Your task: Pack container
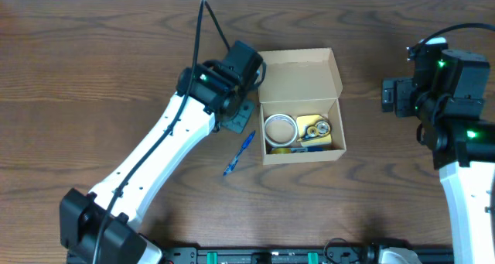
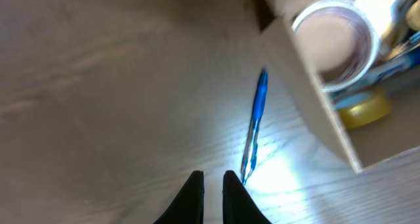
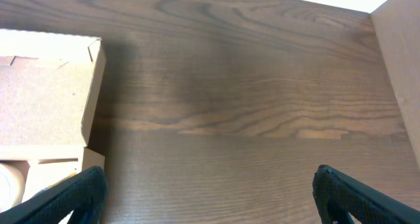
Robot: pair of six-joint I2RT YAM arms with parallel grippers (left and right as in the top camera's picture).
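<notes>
Left wrist view, blurry, cuts off the container (image 2: 308,99); left hand (image 2: 212,179) clenched empty, right hand (image 3: 210,183) released.

The surface (image 1: 93,55) is showing dark brown wood grain, smooth and faintly sheened. At centre frame the container (image 1: 298,70) is presenting plain matt tan cardboard. Just lower left of it, the pen (image 1: 240,153) is gleaming as glossy blue plastic. Inside, a tape roll (image 1: 279,128) is looking clear and shiny.
</notes>
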